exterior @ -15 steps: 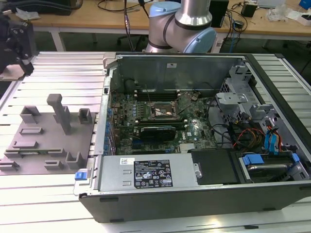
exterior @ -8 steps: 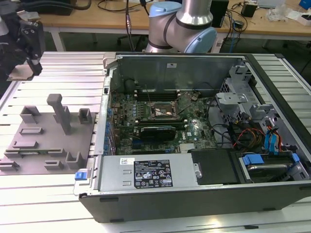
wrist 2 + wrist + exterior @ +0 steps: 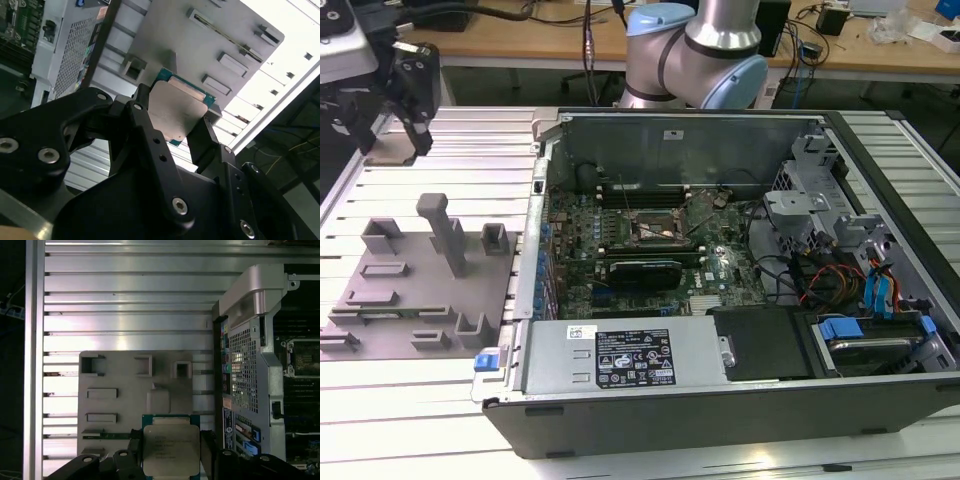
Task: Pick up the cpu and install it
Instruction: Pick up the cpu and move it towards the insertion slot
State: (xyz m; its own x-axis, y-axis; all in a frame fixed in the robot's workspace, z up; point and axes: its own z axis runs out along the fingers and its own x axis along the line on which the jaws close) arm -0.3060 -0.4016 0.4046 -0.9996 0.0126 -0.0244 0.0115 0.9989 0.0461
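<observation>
The cpu (image 3: 170, 450) is a flat square chip with a silvery top and a green rim. My gripper (image 3: 171, 442) is shut on it, one black finger (image 3: 145, 125) on each side. In the second wrist view the cpu (image 3: 177, 112) sits between the fingertips of the gripper (image 3: 177, 106). In the exterior view the gripper (image 3: 392, 135) hangs at the far left, above the aluminium table behind the grey fixture plate (image 3: 420, 290). The open socket (image 3: 658, 232) lies on the motherboard inside the case, well to the exterior view's right of the gripper.
The open computer case (image 3: 720, 400) lies on its side, with a power supply (image 3: 630, 355), drive cage and cables inside. Upright posts and blocks stand on the grey fixture plate (image 3: 125, 385). The arm's base (image 3: 695, 60) stands behind the case. The slotted table (image 3: 125, 290) surrounds the plate.
</observation>
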